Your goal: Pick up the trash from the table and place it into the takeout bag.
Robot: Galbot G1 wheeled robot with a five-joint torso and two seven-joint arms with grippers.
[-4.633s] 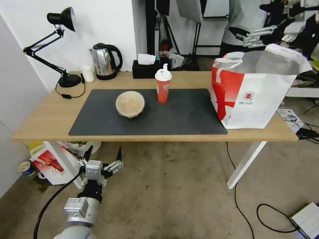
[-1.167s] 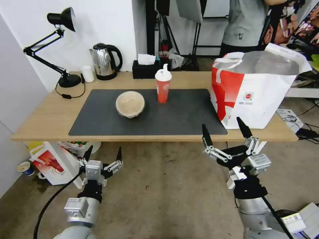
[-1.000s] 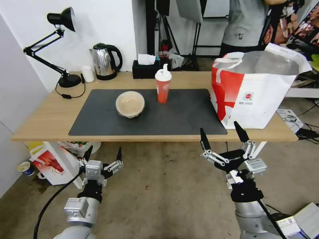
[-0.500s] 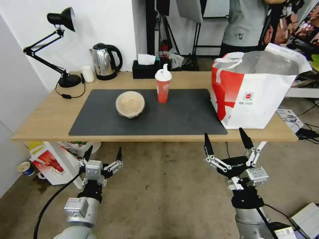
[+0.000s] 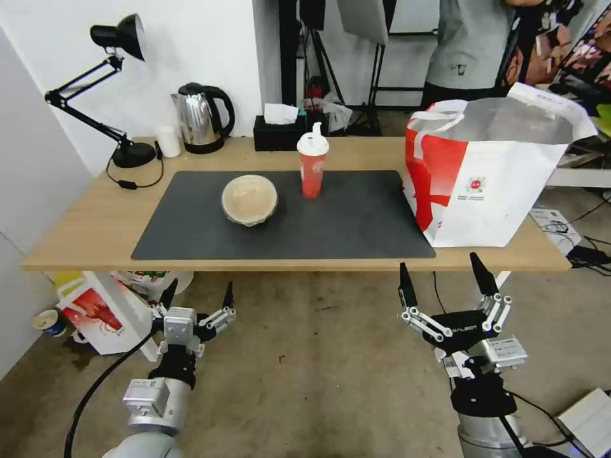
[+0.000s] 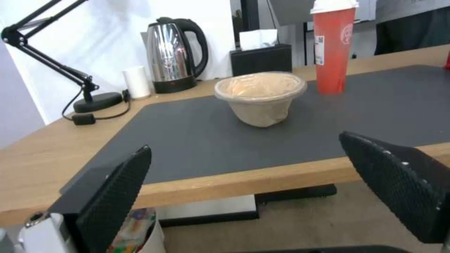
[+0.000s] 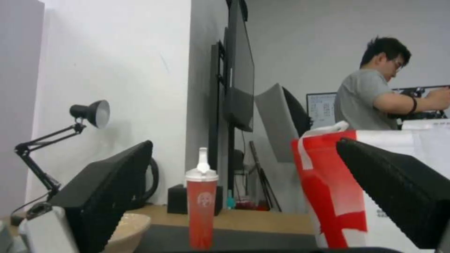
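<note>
Red drink cup (image 5: 312,163) and beige bowl (image 5: 249,200) stand on the mat, takeout bag (image 5: 487,166) to their right; my left gripper (image 5: 196,300) and right gripper (image 5: 449,286), jaws spread below the table (image 5: 76,232) edge, are clear of the tall cup.
</note>
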